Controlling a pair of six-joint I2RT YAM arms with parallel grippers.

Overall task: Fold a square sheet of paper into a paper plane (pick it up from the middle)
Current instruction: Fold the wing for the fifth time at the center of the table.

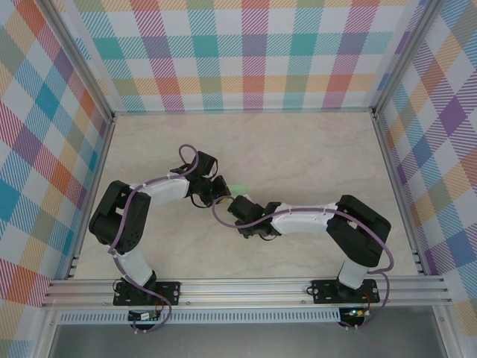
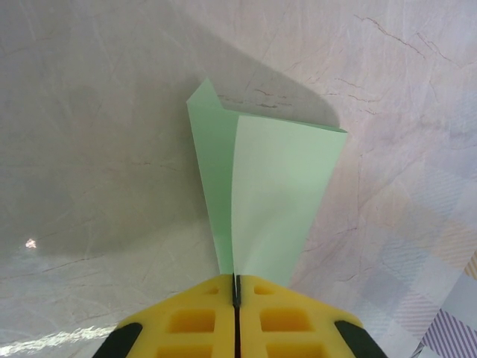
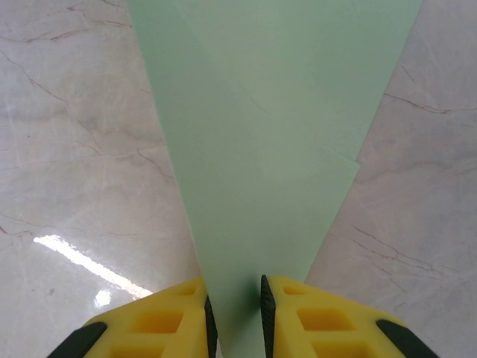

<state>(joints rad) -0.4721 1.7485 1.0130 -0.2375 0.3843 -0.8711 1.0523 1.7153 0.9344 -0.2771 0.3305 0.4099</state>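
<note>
Thin, smooth, matt paper in the paper plane (image 2: pixel 276 201), sharply creased; polished, veined stone-look table (image 2: pixel 89 149), glossy (glare streak at 8 o'clock in the right wrist view); matt yellow moulded plastic on left gripper (image 2: pixel 235 283) and right gripper (image 3: pixel 233 300); brushed metal rail (image 1: pixel 246 287) at 6 o'clock

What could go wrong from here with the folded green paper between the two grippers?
1. The left gripper is shut on just the narrow end of the paper, so the wide free end could sag or twist.
2. The right gripper has its jaws slightly apart around the paper, so a pull might let the paper slip or crease off-line.
3. The two wrists sit very close together over the table and could bump.
</note>
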